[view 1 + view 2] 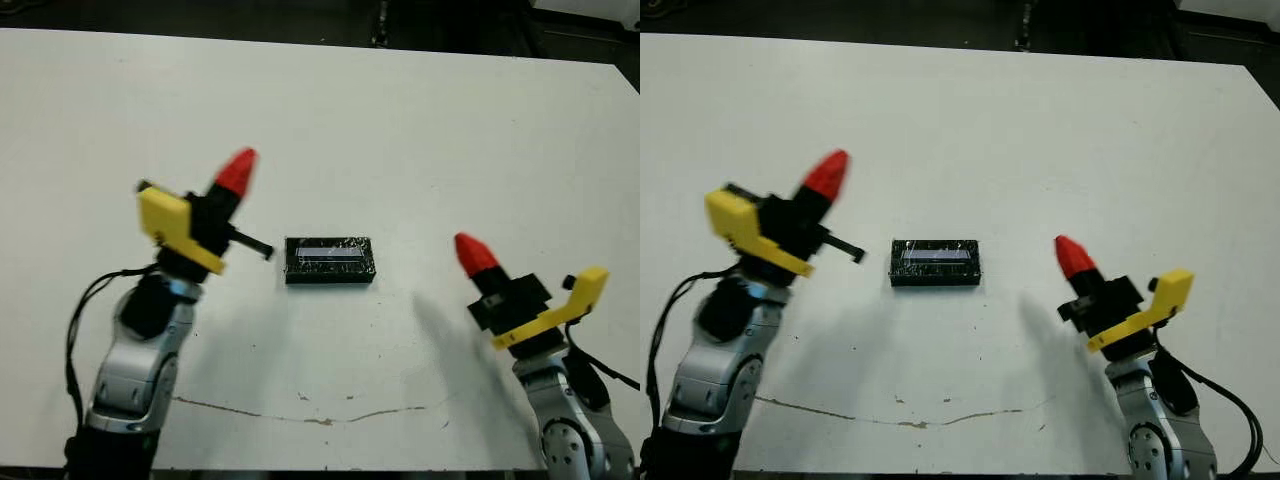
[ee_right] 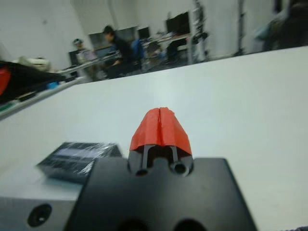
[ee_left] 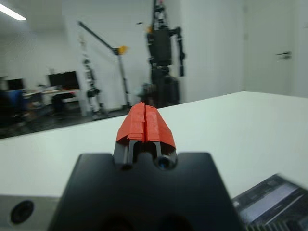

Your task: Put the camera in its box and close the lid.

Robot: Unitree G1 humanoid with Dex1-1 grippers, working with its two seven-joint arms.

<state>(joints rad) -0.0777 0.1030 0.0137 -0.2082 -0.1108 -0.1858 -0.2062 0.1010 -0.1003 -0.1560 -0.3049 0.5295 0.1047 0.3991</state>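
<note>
Left eye view shows the white table bare but for the lid at its centre, seated on the box with no camera in sight, so the task looks done. Left gripper at nine o'clock and right gripper at three o'clock are both clenched, empty, apart from it; retreating needs only open table, edges far off.

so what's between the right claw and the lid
Nothing: in the left eye view only bare white table separates the right claw from the lid.
</note>
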